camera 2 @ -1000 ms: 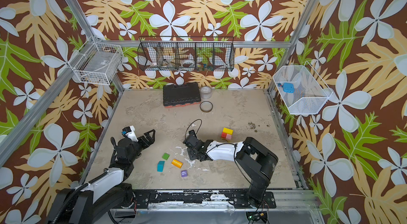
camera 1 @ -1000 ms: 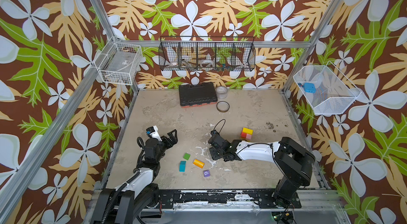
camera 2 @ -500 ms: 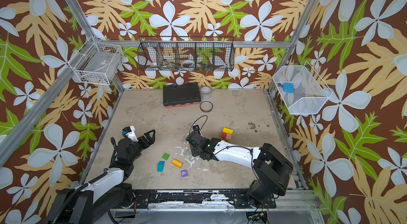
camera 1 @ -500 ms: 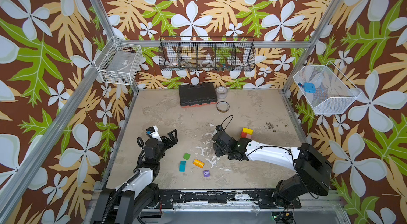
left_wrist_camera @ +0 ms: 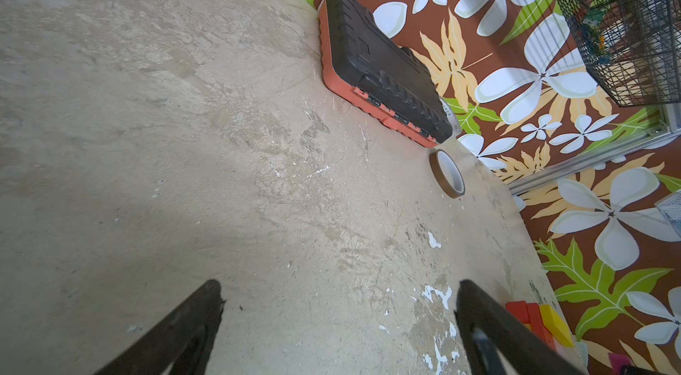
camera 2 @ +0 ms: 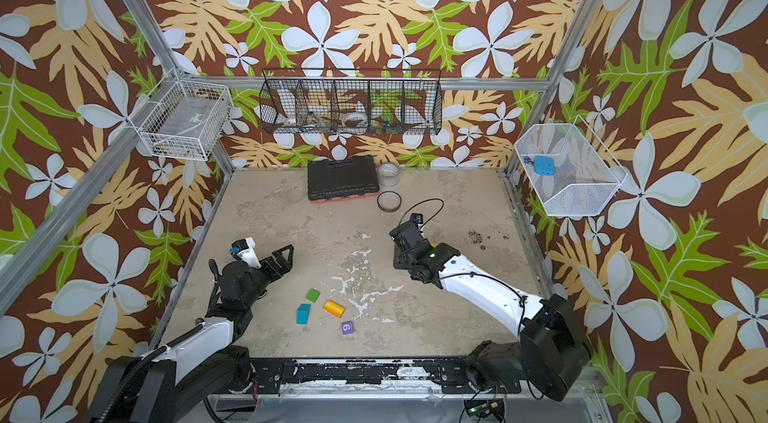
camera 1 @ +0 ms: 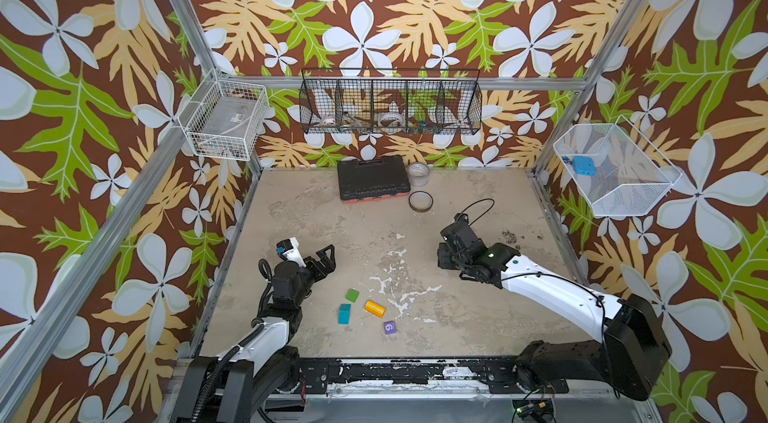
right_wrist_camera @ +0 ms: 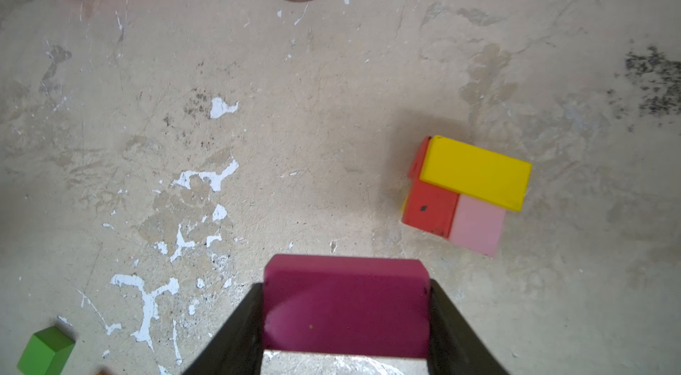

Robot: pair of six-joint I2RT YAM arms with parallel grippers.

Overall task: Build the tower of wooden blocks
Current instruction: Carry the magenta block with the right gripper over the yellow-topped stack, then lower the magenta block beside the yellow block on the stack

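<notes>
Right gripper (right_wrist_camera: 346, 286): its jaws are clamping the magenta block (right_wrist_camera: 346, 314) by its two short ends, so the block's long axis is running straight from jaw to jaw, and its broad face is turning toward the wrist camera above the table (right_wrist_camera: 294, 96). Tower (right_wrist_camera: 468, 192): it is standing on the table near the held block, right of the table's middle. A red block (right_wrist_camera: 429, 209) and a pink block (right_wrist_camera: 477, 225) are sitting side by side and touching, and a yellow block (right_wrist_camera: 475, 176) is lying flat across both, its long axis crossing their seam. Slivers of red and yellow are peeking out lower down, too little to identify. In both top views the right arm is hiding nearly all of the tower and the held block. In the left wrist view only a corner is showing, cut off by a jaw. Left gripper (left_wrist_camera: 337, 297): its jaws are standing wide apart with nothing between them, hovering over bare table. Loose pieces, near the front and well apart from the tower: a green block (camera 1: 352, 295), a teal block (camera 1: 344, 313) pointing front to back, an orange block (camera 1: 374, 308) lying slantwise, and a purple cube (camera 1: 390, 327) whose white digit is reading as 6 or 9, hard to say which.
</notes>
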